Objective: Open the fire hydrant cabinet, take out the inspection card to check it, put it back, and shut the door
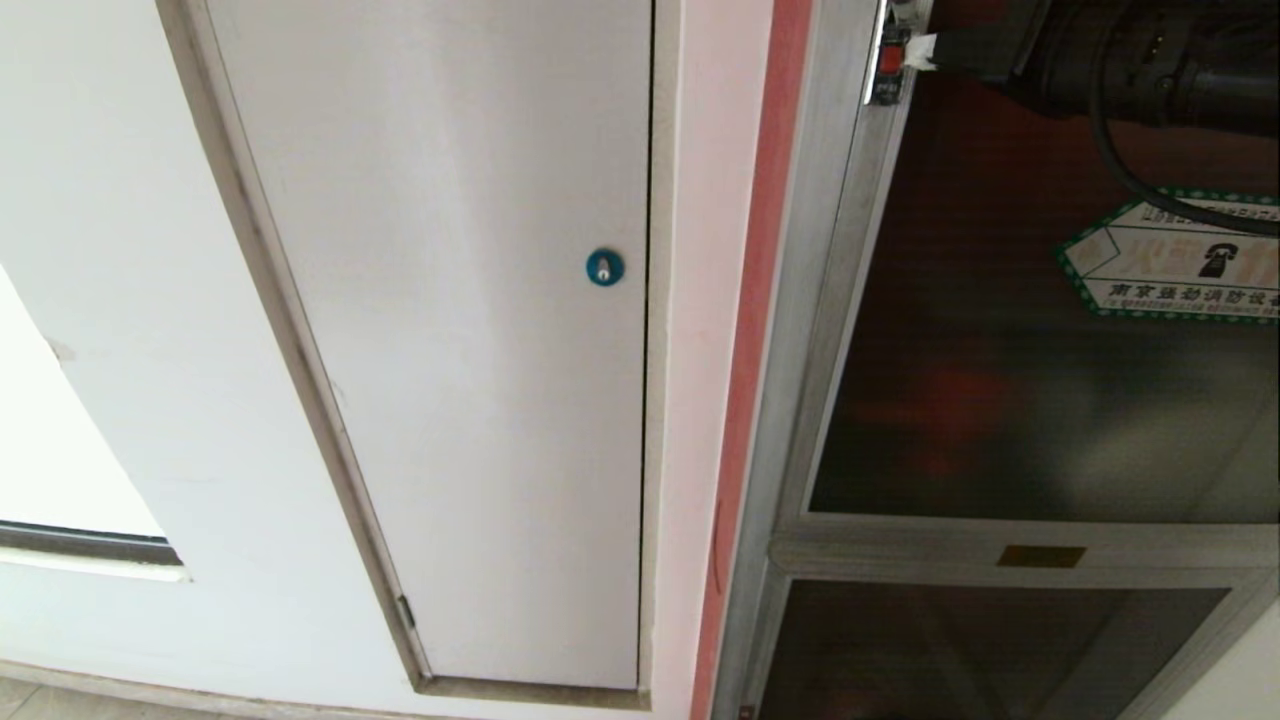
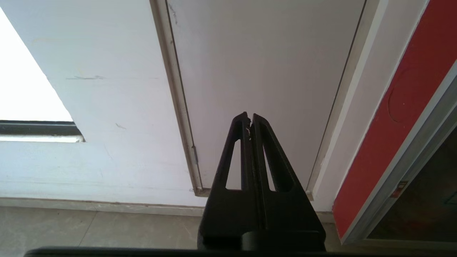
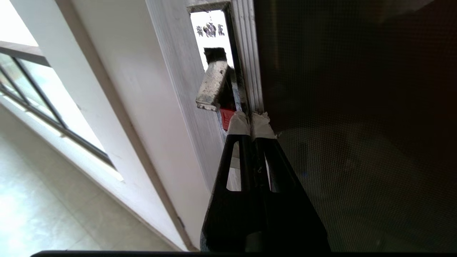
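At the top right of the head view, my right tool (image 1: 925, 50) is reaching to the left edge of the door (image 1: 1030, 380), its taped fingertips (image 3: 238, 123) pressed together with nothing clamped between them. They are sitting right at the small red latch (image 3: 226, 117) on the silver frame of the cabinet (image 1: 820, 300); I cannot tell whether they are touching it. Just beyond the tips, a worn metal tab (image 3: 211, 87) is sticking out of a slot in the frame, with a white label bearing dark characters behind it. The door is lying flush in its frame, its dark glass showing only a dim red glow from inside, and a green-edged sticker (image 1: 1175, 262) is sitting on the glass toward the right. A black cable from my arm is crossing that sticker. Below the door, a lower dark panel (image 1: 980, 650) is carrying a small orange label (image 1: 1040, 556) on the bar above it. The card is hidden from me.

Left of the cabinet, past a red strip, a white door (image 1: 450, 350) with a round blue lock (image 1: 604, 266) is standing closed. My left tool (image 2: 250, 119) is held up before that white door, well above the floor, its black fingers together and holding nothing.
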